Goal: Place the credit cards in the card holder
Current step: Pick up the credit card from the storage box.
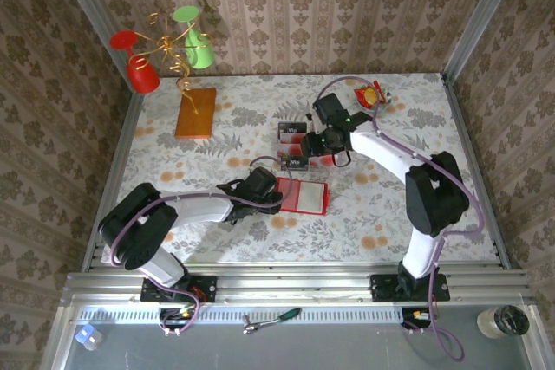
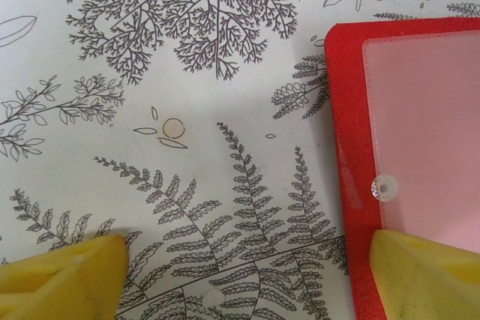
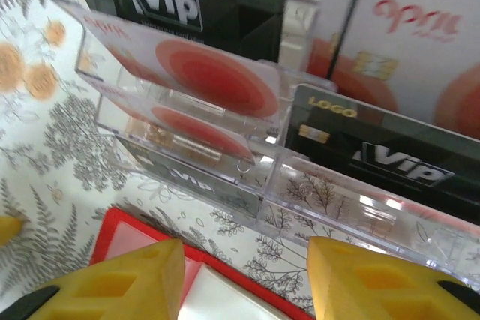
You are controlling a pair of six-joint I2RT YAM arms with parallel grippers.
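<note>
Credit cards (image 3: 217,73). The right gripper (image 3: 247,282) has its jaws partly open and empty, poised over the far edge of the card holder (image 3: 124,230), which lies open on the counter. Just beyond the holder, the cards stand tilted in a clear slotted rack (image 3: 337,185). The left gripper (image 2: 247,275) is wider open and empty, with one fingertip over the holder's red border. The cards are probably light, stiff and slick, so pinch an exposed upper edge across both faces. Legible: "Vip", "LOGO".

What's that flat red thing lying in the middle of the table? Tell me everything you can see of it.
The flat, bright-red, roughly square card holder lies open on the flower-patterned table. A pale, cloudy plastic pocket with a small round eyelet covers the left half of its inside and looks empty. The left gripper stands open at its edge, one yellow pad over its corner; contact is unclear.
</note>
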